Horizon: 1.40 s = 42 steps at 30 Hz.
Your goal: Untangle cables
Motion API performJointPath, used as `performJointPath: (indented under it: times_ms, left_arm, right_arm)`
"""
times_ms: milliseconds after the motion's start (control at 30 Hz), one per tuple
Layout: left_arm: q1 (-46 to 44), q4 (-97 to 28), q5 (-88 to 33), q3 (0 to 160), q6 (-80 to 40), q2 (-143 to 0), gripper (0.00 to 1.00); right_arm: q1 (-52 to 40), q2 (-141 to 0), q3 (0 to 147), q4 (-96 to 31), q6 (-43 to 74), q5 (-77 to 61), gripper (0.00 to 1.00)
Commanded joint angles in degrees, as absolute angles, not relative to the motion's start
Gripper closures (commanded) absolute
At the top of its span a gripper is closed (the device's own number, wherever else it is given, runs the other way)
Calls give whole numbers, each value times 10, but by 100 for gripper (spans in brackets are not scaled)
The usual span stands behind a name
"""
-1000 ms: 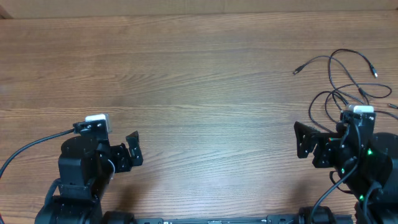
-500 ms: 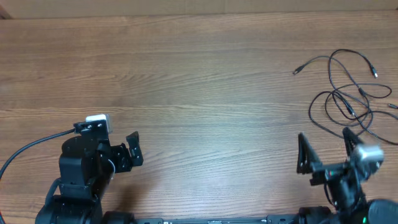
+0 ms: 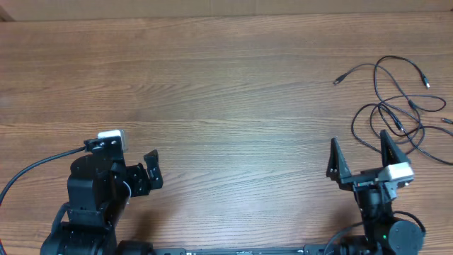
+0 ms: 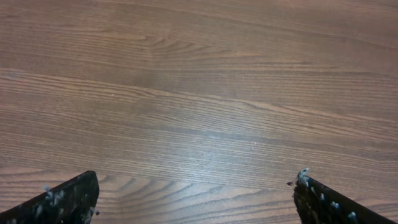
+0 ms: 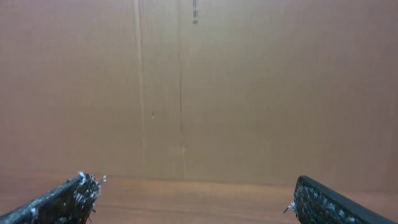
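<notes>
The cables [image 3: 396,99] are thin black wires with silver-tipped plugs, lying in a loose looping tangle at the far right of the wooden table in the overhead view. My right gripper [image 3: 359,151] is open and empty, just below and left of the tangle, its right finger close to the lowest loop. In the right wrist view the open fingers [image 5: 196,193] frame a brown cardboard wall; no cable shows there. My left gripper [image 3: 151,170] is open and empty at the front left, far from the cables. The left wrist view [image 4: 196,193] shows only bare wood between its fingers.
A thick black arm cable [image 3: 28,173] runs off the left arm to the left edge. A brown cardboard wall [image 5: 249,74] stands behind the table's far edge. The wooden table [image 3: 226,92] spans the whole view.
My right arm has swung round: its gripper turned from pointing left to pointing toward the table's far side and now sits at about the same place in the overhead view. The left arm and cables have not moved.
</notes>
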<state>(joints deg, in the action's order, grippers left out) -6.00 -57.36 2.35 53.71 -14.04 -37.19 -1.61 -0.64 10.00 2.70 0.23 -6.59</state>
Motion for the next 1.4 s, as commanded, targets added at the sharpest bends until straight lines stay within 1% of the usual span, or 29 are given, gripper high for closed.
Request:
performJointPath:
  times_ms: [0, 133, 200, 400, 1367]
  left_arm:
    - [-60, -572, 20, 534, -148, -371, 1]
    - [-60, -572, 20, 534, -148, -371, 0]
    - [-60, -572, 20, 534, -148, -371, 0]
    - [-60, -572, 20, 534, -148, -371, 0]
    - [-60, -572, 20, 534, -148, -371, 0]
  right_arm:
    - [-20, -2, 53, 75, -13, -61, 0]
    - [-20, -2, 4, 127, -79, -85, 0]
    - [-20, -2, 5, 91, -94, -83, 0]
    - [-20, -2, 5, -41, -91, -93, 0]
    - [-21, -2, 5, -41, -80, -86, 0]
